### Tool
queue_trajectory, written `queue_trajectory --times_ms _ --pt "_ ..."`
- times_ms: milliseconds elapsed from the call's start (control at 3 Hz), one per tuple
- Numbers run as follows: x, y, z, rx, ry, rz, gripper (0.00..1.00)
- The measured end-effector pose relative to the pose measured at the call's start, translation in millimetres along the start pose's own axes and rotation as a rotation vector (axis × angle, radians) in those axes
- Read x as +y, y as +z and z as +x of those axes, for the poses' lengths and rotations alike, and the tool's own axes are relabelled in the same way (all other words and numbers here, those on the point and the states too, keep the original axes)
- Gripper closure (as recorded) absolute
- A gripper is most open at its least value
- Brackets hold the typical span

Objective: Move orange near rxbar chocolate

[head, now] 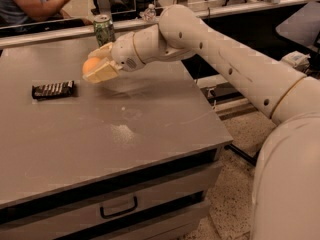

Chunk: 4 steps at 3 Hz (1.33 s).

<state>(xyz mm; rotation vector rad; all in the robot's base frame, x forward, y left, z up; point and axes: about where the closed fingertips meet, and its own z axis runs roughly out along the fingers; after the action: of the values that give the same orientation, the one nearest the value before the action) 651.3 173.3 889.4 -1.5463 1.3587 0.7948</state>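
The orange point(91, 64) is round and plain, held between the cream fingers of my gripper point(97, 66), a little above the grey table point(125, 134). The gripper is shut on it, at the table's back middle. The rxbar chocolate point(53, 89) is a flat dark bar with pale lettering, lying on the table to the left of and slightly nearer than the gripper, about a hand's width from the orange. My white arm point(210, 49) reaches in from the right.
A green soda can point(104, 29) stands at the table's back edge just behind the gripper. A small water bottle point(150, 12) stands behind it. A person point(30, 4) sits at the far left back. The table's right edge drops to speckled floor.
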Motion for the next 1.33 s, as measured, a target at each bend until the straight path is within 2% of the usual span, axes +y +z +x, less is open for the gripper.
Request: queue_trajectory --times_ms 333,667,1333 --pt "2 16 -1 -0.01 0.001 -0.037 1.0" --pt "11 31 -2 -0.01 0.02 -0.087 0.86" --pt "24 45 0 0.027 0.044 -0.14 0.39"
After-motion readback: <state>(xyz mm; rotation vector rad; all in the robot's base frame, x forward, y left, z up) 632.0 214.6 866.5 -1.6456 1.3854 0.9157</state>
